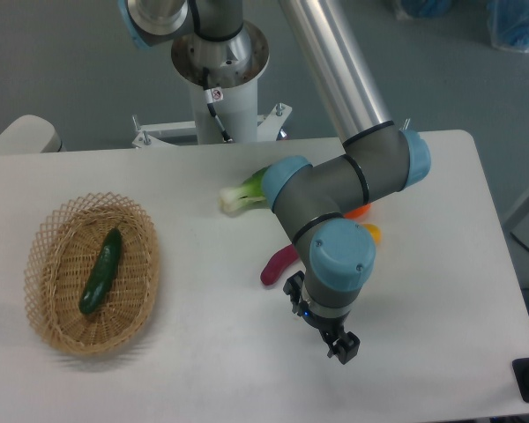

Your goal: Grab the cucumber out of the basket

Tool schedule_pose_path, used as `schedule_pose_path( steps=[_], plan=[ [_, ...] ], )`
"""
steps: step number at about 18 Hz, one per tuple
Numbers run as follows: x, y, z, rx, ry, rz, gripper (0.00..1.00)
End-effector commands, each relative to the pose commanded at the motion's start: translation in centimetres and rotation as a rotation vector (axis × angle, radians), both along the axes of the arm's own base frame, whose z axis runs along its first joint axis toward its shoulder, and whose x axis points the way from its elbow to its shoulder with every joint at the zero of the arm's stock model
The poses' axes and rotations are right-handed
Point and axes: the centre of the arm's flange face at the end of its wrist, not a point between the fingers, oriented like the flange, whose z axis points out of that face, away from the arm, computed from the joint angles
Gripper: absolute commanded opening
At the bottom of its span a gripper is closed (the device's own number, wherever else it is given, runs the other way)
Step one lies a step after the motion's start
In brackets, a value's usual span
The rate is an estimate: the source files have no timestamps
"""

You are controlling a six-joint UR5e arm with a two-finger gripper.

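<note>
Since the cucumber [100, 272] lies diagonally in the basket [48, 322] at frame left, the gripper [342, 347], lower center-right, jaw state unclear, should cross over, align across its width, then descend.

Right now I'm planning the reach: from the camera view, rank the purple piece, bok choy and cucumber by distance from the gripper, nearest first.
1. Purple piece: just up and left of the gripper, partly hidden by the arm.
2. Bok choy: farther back, mid-table.
3. Cucumber: far left, lying in the basket.
</note>
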Motion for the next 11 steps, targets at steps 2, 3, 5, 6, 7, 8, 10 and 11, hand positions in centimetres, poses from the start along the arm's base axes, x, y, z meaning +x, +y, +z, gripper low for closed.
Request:
schedule_pose_path(
  steps=[2,3,5,6,7,8,10,11],
  plan=[
    [0.0,0.0,-0.1,-0.002,-0.002,0.0,1.0],
    [0.0,0.0,-0.1,-0.002,-0.002,0.0,1.0],
    [0.3,0.1,0.0,-0.002,-0.002,-0.003,1.0],
    [0.5,0.2,-0.1,-0.003,-0.004,0.0,1.0],
    [0.7,0.3,0.0,-0.003,-0.004,0.002,1.0],
    [1.0,0.4,0.0,-0.007,-0.007,0.002,1.0],
    [1.8,0.7,-0.1,-0.01,-0.011,0.02,1.0],
    [2.6,1.2,-0.1,-0.013,-0.015,0.032,1.0]
  ],
)
